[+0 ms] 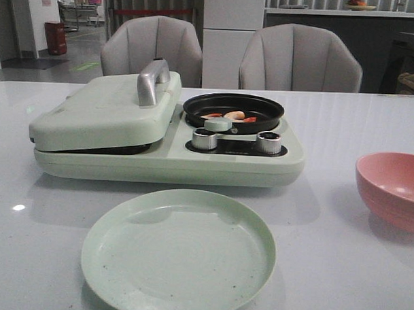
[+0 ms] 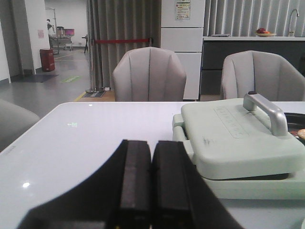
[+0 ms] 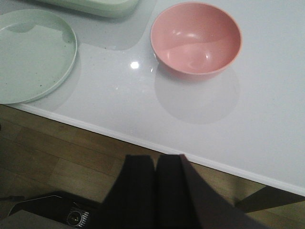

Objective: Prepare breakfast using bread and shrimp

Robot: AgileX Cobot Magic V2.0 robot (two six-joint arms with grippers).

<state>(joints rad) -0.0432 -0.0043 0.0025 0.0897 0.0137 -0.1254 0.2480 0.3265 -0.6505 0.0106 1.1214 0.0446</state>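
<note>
Left gripper (image 2: 151, 186): black, matte flat fingers pressed together, nothing between them, low over the left part of the glossy white table (image 1: 339, 268). Ahead of it sits the pale green plastic breakfast maker (image 1: 166, 150), rounded corners, smooth finish. Its left half is a closed hinged lid (image 1: 103, 110) with a curved brushed-metal handle (image 1: 152, 79); a dark gap shows under the lid, contents hidden, so bread not visible. Its right half holds a round black non-stick pan (image 1: 234, 112) with the shrimp (image 1: 234, 116) lying inside, small curved pale orange pieces with red bits. Two ribbed silver knobs (image 1: 205, 138) sit in front of the pan. Near the table's front edge, just in front of the appliance, a round pale green plate (image 1: 178, 251) with a shallow rim and faint specks. To the right, a pink matte bowl (image 1: 393, 189), smooth and round, apart from the plate. Right gripper (image 3: 156, 191): black fingers closed, holding nothing, hanging beyond the table edge over wood-plank floor. Behind the table: two grey padded shell chairs (image 1: 153, 50), curtains, a white cabinet, a dark counter.
</note>
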